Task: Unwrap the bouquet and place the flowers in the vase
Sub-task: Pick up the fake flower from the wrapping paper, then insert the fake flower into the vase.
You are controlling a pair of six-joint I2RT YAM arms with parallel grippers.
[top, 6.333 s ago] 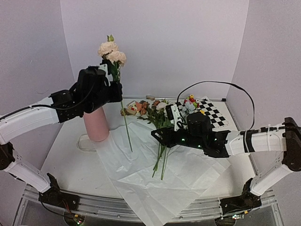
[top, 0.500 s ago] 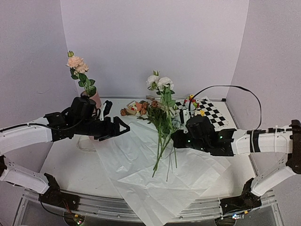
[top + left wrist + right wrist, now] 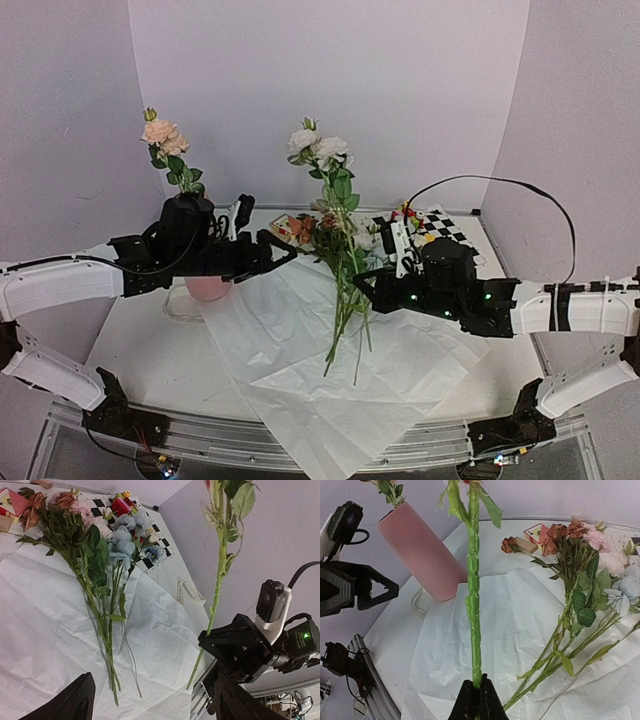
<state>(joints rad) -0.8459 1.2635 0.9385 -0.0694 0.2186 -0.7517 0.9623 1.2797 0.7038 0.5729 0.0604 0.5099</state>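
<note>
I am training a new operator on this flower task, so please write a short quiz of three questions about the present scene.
1. True or false: the vase stands empty.
2. What do the right jaws hold? A: a white rose stem; B: a ribbon; C: a toy block.
3. On what do the other flowers lie?
Key: 1 false, a peach flower stands in it; 2 A; 3 on the white paper.
</note>
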